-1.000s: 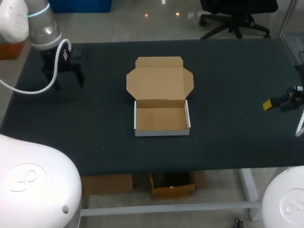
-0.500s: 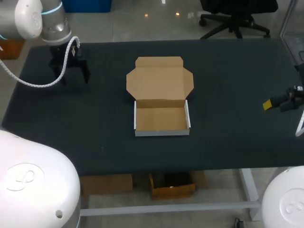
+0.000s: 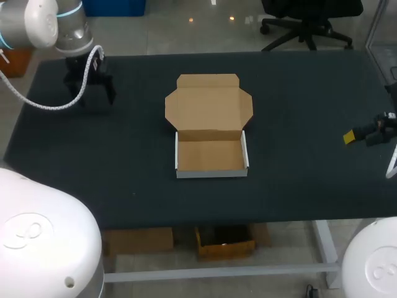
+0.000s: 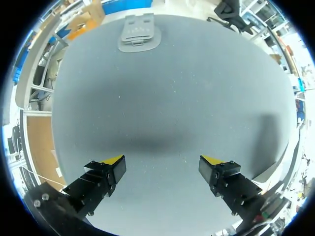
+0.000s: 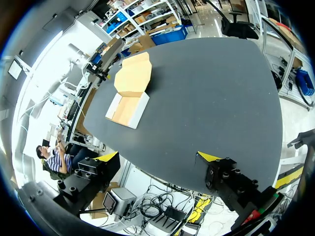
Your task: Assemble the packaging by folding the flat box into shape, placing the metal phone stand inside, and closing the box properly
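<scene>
Box (image 3: 211,155) formed, lid open, mid-surface (image 3: 298,124); stand (image 4: 140,33) lies at far left corner, ahead of left claw (image 4: 162,160), fingers apart, empty; right claw (image 5: 158,156) apart at right edge; likely fetching stand, next needs advance and grasp.

No legible text, numbers or labels in any view. The box (image 3: 209,124) shows plain brown cardboard faces. The only mark is an embossed swirl emblem without letters on the white left arm housing (image 3: 37,236). A similar one sits on the white right arm housing (image 3: 378,267).
</scene>
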Robot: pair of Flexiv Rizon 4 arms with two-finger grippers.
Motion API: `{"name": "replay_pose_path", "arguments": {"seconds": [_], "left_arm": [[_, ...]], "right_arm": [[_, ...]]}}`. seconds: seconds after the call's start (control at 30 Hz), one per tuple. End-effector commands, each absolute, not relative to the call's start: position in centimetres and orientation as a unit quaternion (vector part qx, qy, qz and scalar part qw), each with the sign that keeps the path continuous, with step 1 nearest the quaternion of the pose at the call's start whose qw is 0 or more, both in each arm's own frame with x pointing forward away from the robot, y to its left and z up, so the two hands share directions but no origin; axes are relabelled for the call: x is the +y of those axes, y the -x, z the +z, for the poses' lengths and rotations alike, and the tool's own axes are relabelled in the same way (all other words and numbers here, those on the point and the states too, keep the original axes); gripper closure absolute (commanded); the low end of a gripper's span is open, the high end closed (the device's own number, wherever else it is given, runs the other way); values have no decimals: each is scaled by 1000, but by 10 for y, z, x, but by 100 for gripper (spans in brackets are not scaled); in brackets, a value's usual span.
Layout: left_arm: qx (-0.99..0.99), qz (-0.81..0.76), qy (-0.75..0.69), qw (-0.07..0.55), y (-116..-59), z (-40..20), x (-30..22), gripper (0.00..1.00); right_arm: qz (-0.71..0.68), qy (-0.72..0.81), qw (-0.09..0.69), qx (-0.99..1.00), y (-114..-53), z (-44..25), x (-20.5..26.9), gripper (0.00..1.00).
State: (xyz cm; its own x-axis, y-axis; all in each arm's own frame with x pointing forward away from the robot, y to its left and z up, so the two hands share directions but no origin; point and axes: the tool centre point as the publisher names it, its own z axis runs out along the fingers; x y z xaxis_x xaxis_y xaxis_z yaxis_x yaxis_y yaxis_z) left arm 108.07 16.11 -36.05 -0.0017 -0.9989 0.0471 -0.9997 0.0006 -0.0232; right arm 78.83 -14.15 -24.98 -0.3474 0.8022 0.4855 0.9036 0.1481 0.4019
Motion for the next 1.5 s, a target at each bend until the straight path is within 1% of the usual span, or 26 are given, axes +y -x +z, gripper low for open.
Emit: {"name": "replay_pose_path", "arguments": {"seconds": [0.03,0.67,1.5], "left_arm": [[-707,16,-707,13,-1095,-365,163,0],[-704,24,-710,14,-1119,-373,184,0],[-714,20,-700,3,-1155,-383,194,0]], "right_arm": [[-326,565,79,-754,-787,-249,-142,0],[-326,565,79,-754,-787,-249,-142,0],[-326,565,79,-754,-787,-249,-142,0]]}}
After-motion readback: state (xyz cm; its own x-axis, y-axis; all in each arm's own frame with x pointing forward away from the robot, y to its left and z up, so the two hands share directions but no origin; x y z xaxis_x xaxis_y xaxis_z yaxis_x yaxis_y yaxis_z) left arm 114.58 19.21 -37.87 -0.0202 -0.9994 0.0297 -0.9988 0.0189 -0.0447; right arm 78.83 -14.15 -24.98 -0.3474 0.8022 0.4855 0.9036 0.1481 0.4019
